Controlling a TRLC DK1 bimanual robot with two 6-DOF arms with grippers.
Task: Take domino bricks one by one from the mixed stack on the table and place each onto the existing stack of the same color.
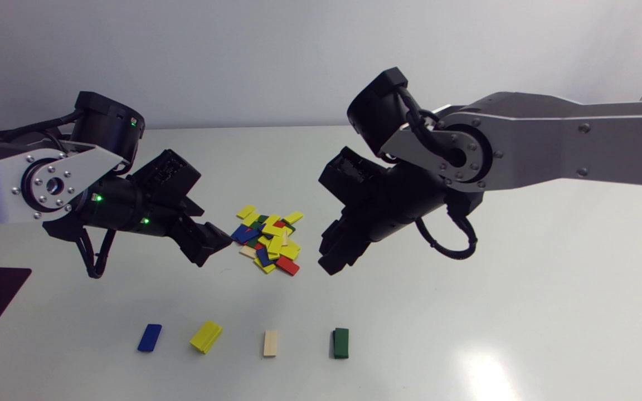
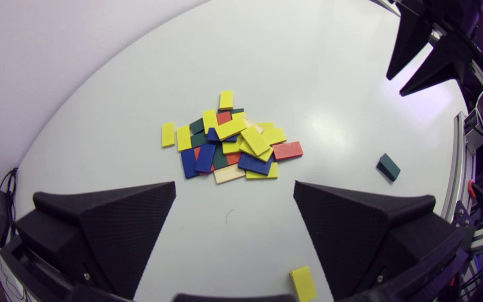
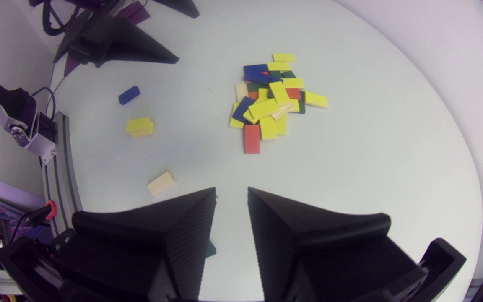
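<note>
Surface (image 1: 466, 312) carries the mixed pile (image 1: 268, 239) at its middle, between both arms. Left end effector (image 2: 235, 188) hangs released, fingers wide apart and empty. Right end effector (image 3: 232, 191) is empty too, with a narrow gap between its fingers. Best pick, I judge, is the outlying yellow brick (image 1: 246, 211) at the pile's far-left corner. It lies flat, long axis slanting diagonally. Close across its short width, then carry it to the yellow stack (image 1: 205, 336).

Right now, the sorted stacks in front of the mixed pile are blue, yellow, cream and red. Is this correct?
No. The last one is the green stack, not red; the head view shows it. The blue stack, yellow stack and cream stack are as you said.
</note>
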